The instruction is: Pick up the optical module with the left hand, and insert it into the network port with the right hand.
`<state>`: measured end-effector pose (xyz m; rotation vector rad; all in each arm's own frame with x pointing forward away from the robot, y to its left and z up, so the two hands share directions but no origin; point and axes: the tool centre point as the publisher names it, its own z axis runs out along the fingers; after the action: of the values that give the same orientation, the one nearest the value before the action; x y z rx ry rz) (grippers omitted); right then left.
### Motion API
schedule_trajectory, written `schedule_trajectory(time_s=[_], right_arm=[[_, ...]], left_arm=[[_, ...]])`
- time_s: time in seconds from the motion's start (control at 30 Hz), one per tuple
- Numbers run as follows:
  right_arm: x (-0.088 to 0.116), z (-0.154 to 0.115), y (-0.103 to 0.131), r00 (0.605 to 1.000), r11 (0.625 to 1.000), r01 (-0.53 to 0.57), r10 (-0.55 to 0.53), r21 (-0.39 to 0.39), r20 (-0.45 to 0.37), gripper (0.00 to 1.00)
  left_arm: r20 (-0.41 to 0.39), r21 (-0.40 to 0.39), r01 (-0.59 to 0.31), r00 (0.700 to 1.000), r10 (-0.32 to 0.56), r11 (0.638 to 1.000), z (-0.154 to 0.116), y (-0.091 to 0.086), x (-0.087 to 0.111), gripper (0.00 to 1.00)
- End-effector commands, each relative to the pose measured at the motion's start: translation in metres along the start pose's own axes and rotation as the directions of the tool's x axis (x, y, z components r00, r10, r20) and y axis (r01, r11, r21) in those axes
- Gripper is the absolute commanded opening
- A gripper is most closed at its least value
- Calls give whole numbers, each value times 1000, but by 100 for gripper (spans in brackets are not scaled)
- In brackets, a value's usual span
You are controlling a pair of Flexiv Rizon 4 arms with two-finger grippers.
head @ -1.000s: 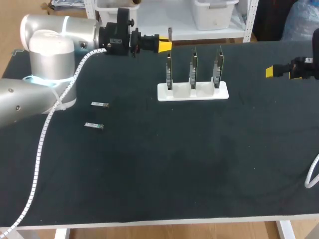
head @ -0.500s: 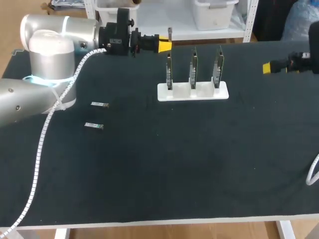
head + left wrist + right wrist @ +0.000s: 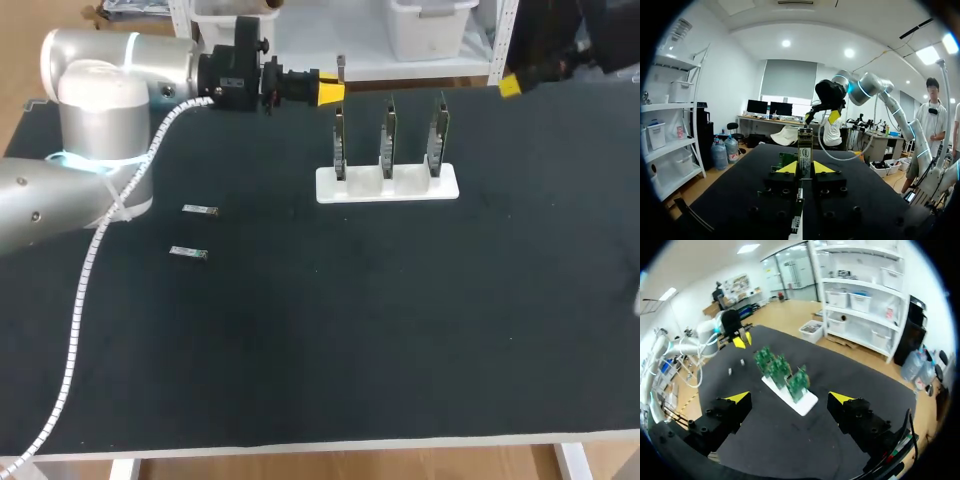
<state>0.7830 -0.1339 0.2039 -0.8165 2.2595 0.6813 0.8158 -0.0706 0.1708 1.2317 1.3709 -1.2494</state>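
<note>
The left gripper (image 3: 805, 169) clamps the optical module (image 3: 805, 147) upright between its yellow tips, the network port cards (image 3: 388, 140) just beyond it, while the right gripper (image 3: 790, 398) hangs with fingers spread wide, the cards ahead of it.

Even overhead lighting: round ceiling lamps (image 3: 785, 43) and a ceiling panel (image 3: 940, 50) flare white in the left wrist view. The matte black table (image 3: 300, 330) takes almost no glare and shows only faint, soft shadows. The left arm's silver housing (image 3: 95, 60) carries a broad highlight, and the white card holder (image 3: 387, 185) stands out brightly. Straight lines bow toward the wrist views' rims.
</note>
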Motion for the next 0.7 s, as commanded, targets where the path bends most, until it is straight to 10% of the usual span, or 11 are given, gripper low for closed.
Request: schedule_trajectory(time_s=[0.03, 0.7], right_arm=[[-14, 16, -10, 999, 981, -24, 28, -192, 21, 100], [-35, 24, 7, 995, 953, 98, -91, -287, 37, 100]], left_arm=[[1, 0, -1, 1000, 1, 1000, 0, 0, 1, 0], [1, 0, -1, 1000, 1, 1000, 0, 0, 1, 0]])
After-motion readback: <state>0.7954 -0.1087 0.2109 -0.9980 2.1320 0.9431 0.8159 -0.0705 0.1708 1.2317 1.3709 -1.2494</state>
